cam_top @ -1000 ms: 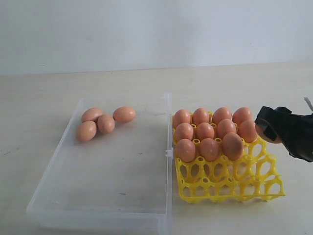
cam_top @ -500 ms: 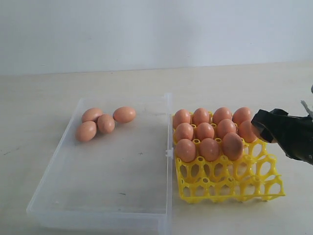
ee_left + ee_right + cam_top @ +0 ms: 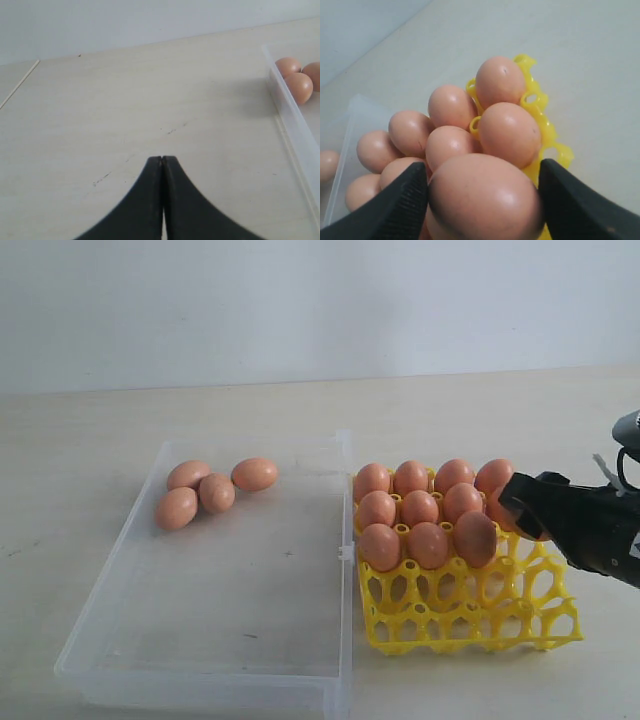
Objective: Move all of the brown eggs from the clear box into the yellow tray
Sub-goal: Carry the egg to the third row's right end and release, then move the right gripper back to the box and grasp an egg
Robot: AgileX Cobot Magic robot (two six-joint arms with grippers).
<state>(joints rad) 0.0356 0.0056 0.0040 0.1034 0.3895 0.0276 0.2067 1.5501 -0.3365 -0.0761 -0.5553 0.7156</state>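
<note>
Pinching one smooth orange-brown egg (image 3: 485, 197), your right claw (image 3: 520, 502) is hovering at the right side of the bright yellow lattice tray (image 3: 470, 622), beside eleven seated eggs (image 3: 428, 544). Four loose eggs (image 3: 215, 490) are lying in the shallow clear plastic box (image 3: 200, 640). Your left claw (image 3: 163, 160) is pressing together over the beige table (image 3: 125, 100).

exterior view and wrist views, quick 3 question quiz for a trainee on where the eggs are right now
1. How many brown eggs lie in the clear box?
2. True or false: the left hand is open.
3. Beside the yellow tray, what is between the jaws of the right hand?
A) nothing
B) a brown egg
C) a lid

Key: 1. four; 2. false, its jaws are shut together above the bare table; 3. B
</note>
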